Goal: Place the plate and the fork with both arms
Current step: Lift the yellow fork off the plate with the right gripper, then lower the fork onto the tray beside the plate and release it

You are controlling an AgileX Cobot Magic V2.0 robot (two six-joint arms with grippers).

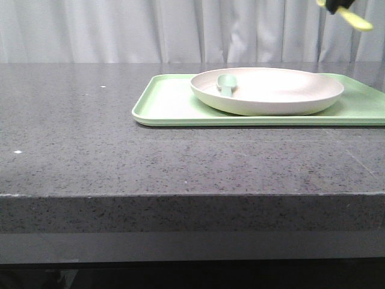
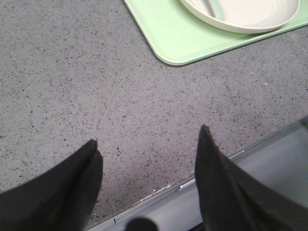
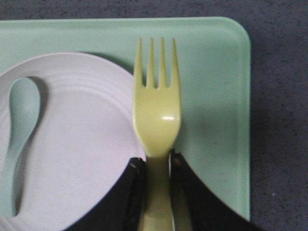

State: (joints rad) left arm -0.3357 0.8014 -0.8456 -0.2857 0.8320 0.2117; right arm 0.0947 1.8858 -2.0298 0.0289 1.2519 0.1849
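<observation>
Beige plate [image 1: 267,90] with pale green spoon [image 1: 227,85] on green tray [image 1: 165,105]; yellow fork [image 1: 355,20] held aloft by right gripper [image 1: 332,5].

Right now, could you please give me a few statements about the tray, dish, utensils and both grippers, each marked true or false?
1. The right gripper holds the slim yellow plastic fork by its handle, up in the air. True.
2. The round off-white plate sits on the bare dark counter. False: it rests on the flat light-green tray.
3. A pale blue-green spoon lies in the plate. True.
4. The left gripper is shut on the tray. False: it is open and empty over the speckled counter.
5. The fork lies in the plate. False: it is held above.
</observation>
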